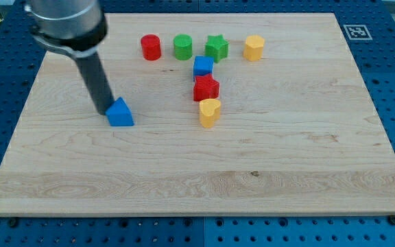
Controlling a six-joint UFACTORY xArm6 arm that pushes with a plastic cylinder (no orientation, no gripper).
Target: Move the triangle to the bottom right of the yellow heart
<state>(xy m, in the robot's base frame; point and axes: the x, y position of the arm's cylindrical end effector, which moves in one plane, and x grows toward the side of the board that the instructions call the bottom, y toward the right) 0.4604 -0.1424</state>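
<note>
My tip (103, 110) sits right up against the left side of the blue triangle block (121, 113), out on the pale wooden board (286, 158). No jaws here, just a plain dark rod. The yellow heart block (210, 112) is well off to the view's right, just below a red star block (206, 88).

You see my tip (103, 110) resting on the pale wooden desk (286, 171), touching the upper left side of the blue triangle block (121, 112). To the view's right, well apart from the triangle, sits the yellow heart block (210, 112). Stacked above it toward the view's top: red star block (206, 88), then blue cube block (202, 66). Top row, left to right: red cylinder block (150, 47), green cylinder block (182, 47), green star block (217, 47), yellow hexagonal block (254, 48).
</note>
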